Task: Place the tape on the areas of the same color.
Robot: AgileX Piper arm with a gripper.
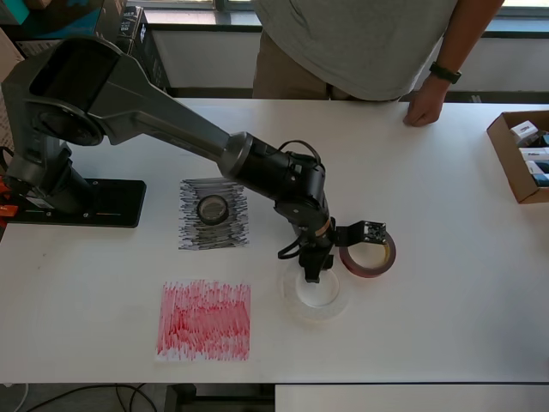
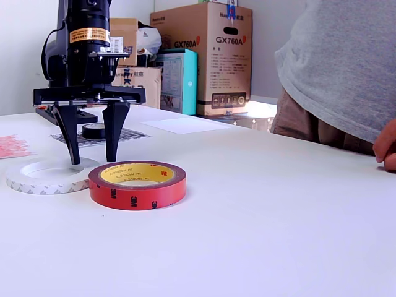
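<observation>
The black two-finger gripper [image 2: 90,148] points straight down, fingers spread and holding nothing, one inside the big whitish tape roll [image 2: 52,175], the other outside. Risk, I'd guess: that outer finger bumps the red roll with the yellow core [image 2: 137,184] touching it. Small black roll [image 1: 213,209] sits on the black scribbled patch [image 1: 214,215]; red scribbled patch [image 1: 204,320] is bare.

You get bright daylight from the windows behind; the white table [image 1: 446,283] looks light grey overhead. Shadows stay soft. Exterior view: red tape [image 2: 137,184] sharp, boxes [image 2: 210,59] slightly soft.
</observation>
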